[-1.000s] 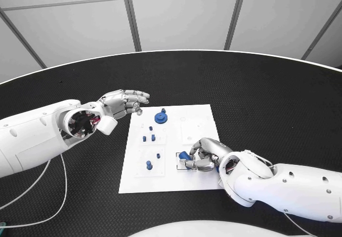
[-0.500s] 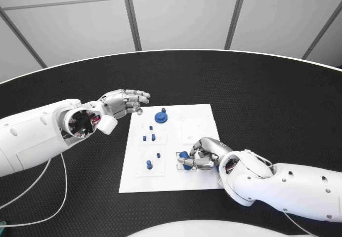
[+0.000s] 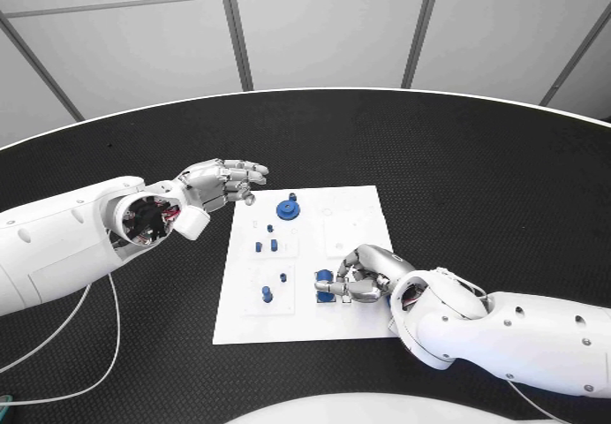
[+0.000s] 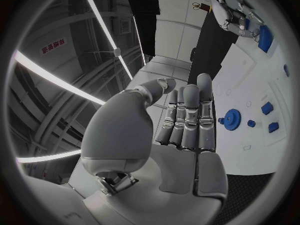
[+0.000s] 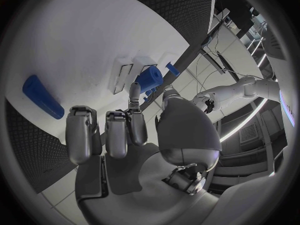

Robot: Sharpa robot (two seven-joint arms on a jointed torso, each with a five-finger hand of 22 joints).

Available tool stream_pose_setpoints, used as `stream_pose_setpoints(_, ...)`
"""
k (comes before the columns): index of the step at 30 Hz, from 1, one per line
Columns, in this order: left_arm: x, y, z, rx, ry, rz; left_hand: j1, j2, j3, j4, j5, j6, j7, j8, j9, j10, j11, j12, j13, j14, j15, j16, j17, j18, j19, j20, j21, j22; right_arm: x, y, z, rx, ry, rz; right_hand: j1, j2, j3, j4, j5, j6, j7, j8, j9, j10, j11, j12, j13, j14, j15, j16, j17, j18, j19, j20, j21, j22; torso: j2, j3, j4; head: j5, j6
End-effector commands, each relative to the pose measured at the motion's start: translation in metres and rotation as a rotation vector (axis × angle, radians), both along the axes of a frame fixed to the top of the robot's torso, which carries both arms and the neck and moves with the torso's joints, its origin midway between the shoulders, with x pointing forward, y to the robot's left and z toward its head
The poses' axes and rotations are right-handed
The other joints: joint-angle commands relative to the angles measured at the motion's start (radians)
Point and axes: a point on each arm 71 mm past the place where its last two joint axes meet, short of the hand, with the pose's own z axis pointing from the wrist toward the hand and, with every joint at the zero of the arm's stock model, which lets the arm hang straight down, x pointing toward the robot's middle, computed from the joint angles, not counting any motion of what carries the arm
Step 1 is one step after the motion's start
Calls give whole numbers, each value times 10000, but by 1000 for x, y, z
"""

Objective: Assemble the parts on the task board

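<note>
Right hand: resting its thumb on a blue part at the lower middle of the task board, low over its recess.
Left hand: hovering empty at the board's upper left, fingers loosely curled and apart.
Step advice: the robot is seating the part; squaring it before pressing looks wise.
Writing: none legible on the board; red characters in the left wrist view are too blurred to read.
</note>
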Motion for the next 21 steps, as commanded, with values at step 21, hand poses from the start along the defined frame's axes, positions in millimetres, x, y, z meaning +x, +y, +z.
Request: stream_pose_setpoints(21, 0, 2, 0, 13, 1, 40, 43, 109, -30, -8, 6, 62, -4, -45, 13, 18, 37, -43, -18, -55, 11, -56, -18, 99, -71, 13, -46, -13, -14, -8, 10, 196, -64, 434, 2808, 518, 296, -82, 1121, -52, -80, -150, -124, 520, -90, 42, 1722, 995, -48, -1, 2320, -155, 930, -78, 158, 2433, -8, 14, 5, 7, -1)
